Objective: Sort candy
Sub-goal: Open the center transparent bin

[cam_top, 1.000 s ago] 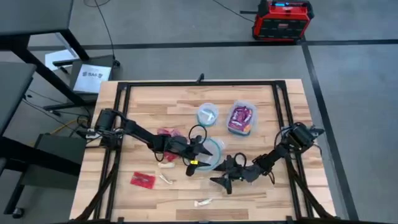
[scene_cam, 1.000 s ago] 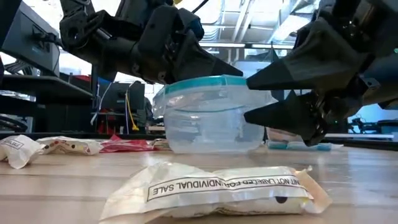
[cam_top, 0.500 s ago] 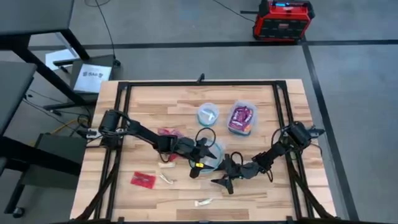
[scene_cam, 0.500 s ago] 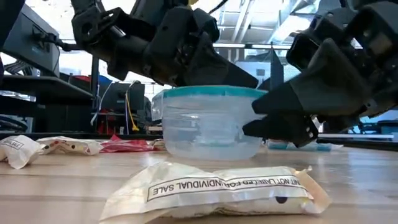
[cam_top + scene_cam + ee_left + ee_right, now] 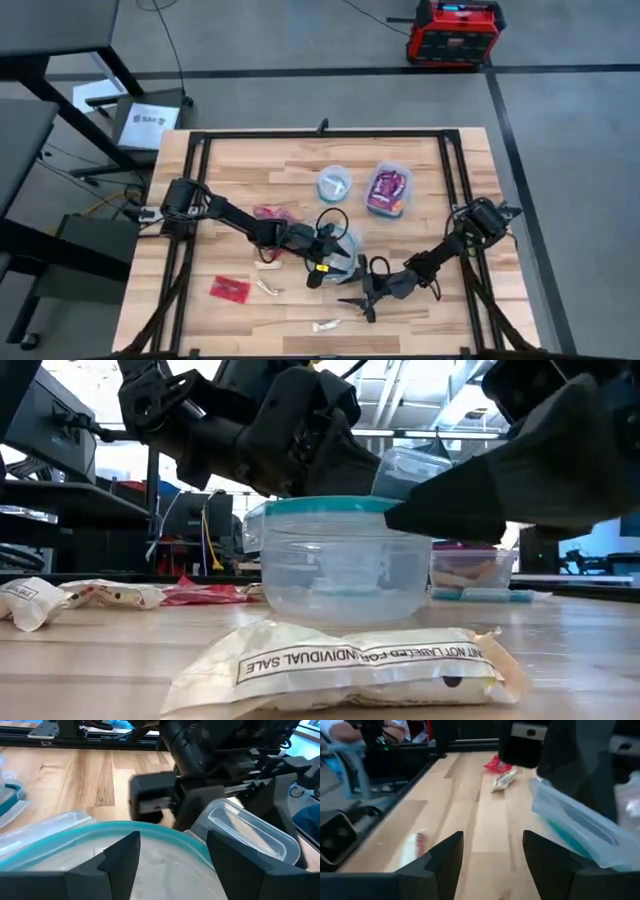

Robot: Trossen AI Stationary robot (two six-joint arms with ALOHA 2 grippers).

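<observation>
Candy lies loose on the wood: a red packet (image 5: 230, 290), cream sticks (image 5: 266, 287) (image 5: 326, 325) and a red sweet (image 5: 270, 213). A white packet (image 5: 350, 665) lies closest in the low view. A clear round container with a teal rim (image 5: 350, 240) (image 5: 335, 555) stands on its base at the table's middle. My left gripper (image 5: 328, 262) (image 5: 172, 837) is open just over that container's mouth. My right gripper (image 5: 358, 300) (image 5: 492, 837) is open over bare wood on the container's near-right side, with nothing between its fingers. My left gripper's open fingers (image 5: 120, 857) stand right at the container's teal rim (image 5: 150, 829), coming from the table's left and slanting down. I cannot tell whether a finger touches the rim.
At the back stand a round container holding white candy (image 5: 333, 183) and a rectangular one holding purple and red candy (image 5: 388, 190). A clear plastic piece (image 5: 250, 835) shows between the teal-rimmed container and my right arm. Black frame rails (image 5: 195, 200) run along the table's sides.
My left gripper has moved toward the table's right, from beside the teal-rimmed container to over its mouth. My right gripper has drawn back from the container toward the table's near edge and risen. The container has moved slightly toward the table's near edge.
</observation>
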